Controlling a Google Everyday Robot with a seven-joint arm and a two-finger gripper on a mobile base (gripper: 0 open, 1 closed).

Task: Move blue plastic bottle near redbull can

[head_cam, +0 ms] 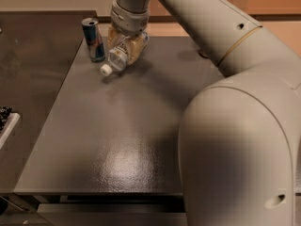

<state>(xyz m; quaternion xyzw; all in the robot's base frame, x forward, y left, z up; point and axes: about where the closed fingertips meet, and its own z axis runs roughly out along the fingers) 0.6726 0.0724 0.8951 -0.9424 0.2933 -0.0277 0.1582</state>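
Note:
The blue plastic bottle [118, 56] is small and clear with a white cap [106, 70] pointing down-left. It is tilted, cap end low over the dark grey table [113, 140]. My gripper [125, 45] is shut on the bottle's body at the far left of the table. The redbull can [93, 39], slim, blue and silver, stands upright just left of the bottle, a short gap from it.
My large pale arm [235, 107] fills the right side and hides the back right of the table, where the brown-gold can is out of view. A darker counter [33, 69] adjoins the table's left edge. A white object [5, 124] lies at the far left.

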